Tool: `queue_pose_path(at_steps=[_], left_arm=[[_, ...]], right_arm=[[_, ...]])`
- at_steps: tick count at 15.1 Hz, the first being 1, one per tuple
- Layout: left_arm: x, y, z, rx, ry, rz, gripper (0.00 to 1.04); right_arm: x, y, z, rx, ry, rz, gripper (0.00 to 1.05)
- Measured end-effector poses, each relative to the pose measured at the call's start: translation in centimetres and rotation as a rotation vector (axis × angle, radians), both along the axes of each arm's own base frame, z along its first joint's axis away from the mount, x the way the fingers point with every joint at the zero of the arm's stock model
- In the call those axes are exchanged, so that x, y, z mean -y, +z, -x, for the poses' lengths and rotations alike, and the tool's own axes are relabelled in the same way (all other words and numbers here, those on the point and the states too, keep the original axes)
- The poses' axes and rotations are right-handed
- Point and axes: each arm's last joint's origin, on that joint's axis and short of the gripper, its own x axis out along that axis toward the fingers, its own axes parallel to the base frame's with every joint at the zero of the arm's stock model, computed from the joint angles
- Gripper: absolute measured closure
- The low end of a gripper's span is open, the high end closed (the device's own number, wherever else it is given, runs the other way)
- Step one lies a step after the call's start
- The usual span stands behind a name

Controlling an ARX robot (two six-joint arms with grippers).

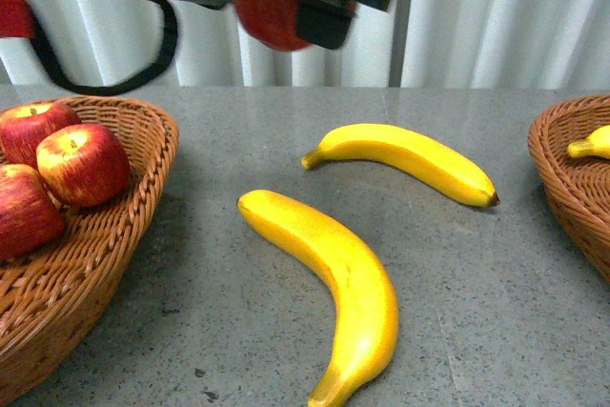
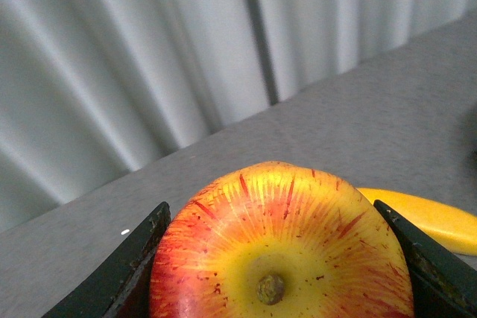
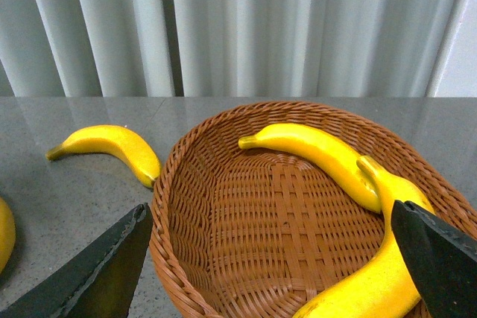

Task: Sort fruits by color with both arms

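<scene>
A red and yellow apple [image 1: 270, 14] is pinched between the jaws of the left gripper [image 2: 277, 281], held high over the grey table [image 1: 496, 312]. Below and to its left, the left basket [image 1: 143, 207] holds three more apples [image 1: 81, 164]. Two loose bananas [image 1: 334, 274] lie on the table between the baskets. The right gripper [image 3: 268, 273], jaws spread wide and empty, hovers over the right basket [image 3: 186, 184], which holds two basket bananas [image 3: 320, 150].

I note apple [image 2: 279, 251]: yellow round the stem, red streaks raying outward. Fingers [image 2: 119, 273] black. Bananas [image 1: 335, 278] bright yellow, one dark-tipped. Basket [image 1: 143, 197] at 9 o'clock: brown weave. Bench [image 1: 496, 293] speckled grey.
</scene>
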Motion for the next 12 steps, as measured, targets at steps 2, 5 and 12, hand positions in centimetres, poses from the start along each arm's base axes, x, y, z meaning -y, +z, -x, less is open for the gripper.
queue_pose_path(at_steps=[2,5,12], left_arm=[[-3.6,-1.2,2.8,-0.006,0.171,0.020,0.34],[-7.9,-5.5,6.5,-0.113,0.372,0.082,0.34],[-8.8,-4.0,11.2,-0.057,0.390,0.209,0.07]], right_arm=[[0.0,0.0,0.0,0.000,0.000,0.000,0.06],[0.0,0.0,0.0,0.000,0.000,0.000,0.06],[0.0,0.0,0.0,0.000,0.000,0.000,0.06]])
